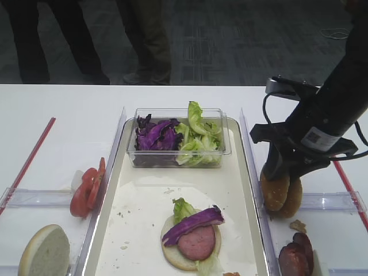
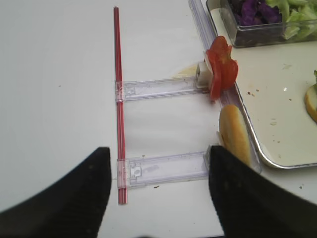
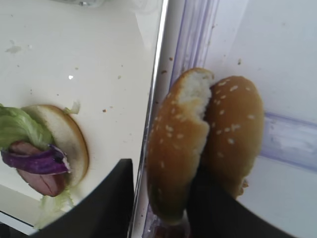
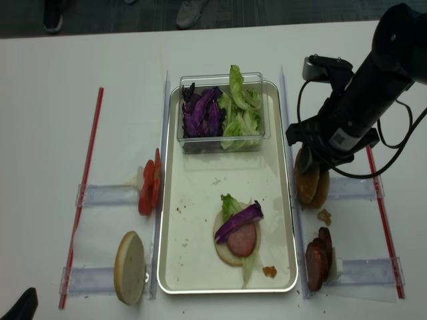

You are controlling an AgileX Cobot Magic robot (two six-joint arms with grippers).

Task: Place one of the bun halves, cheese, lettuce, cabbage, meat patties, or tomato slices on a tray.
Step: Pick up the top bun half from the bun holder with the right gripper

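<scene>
Two sesame bun halves [image 1: 280,194] stand on edge just right of the cream tray [image 1: 144,230]. My right gripper [image 3: 166,166] reaches down over them, open. One finger is between the two buns and the other sits a small gap left of the nearer bun [image 3: 176,144]. The partly built burger [image 1: 192,238] lies on the tray. Lettuce [image 1: 198,135] and cabbage [image 1: 155,135] fill a clear box. Tomato slices [image 1: 86,187] stand left of the tray and meat patties [image 1: 296,253] right of it. My left gripper [image 2: 158,148] hovers open over the left table.
A pale bun half [image 1: 45,252] leans at the tray's front left. Clear plastic holders [image 2: 163,168] and red rods [image 1: 29,161] flank the tray on both sides. People stand beyond the table's far edge.
</scene>
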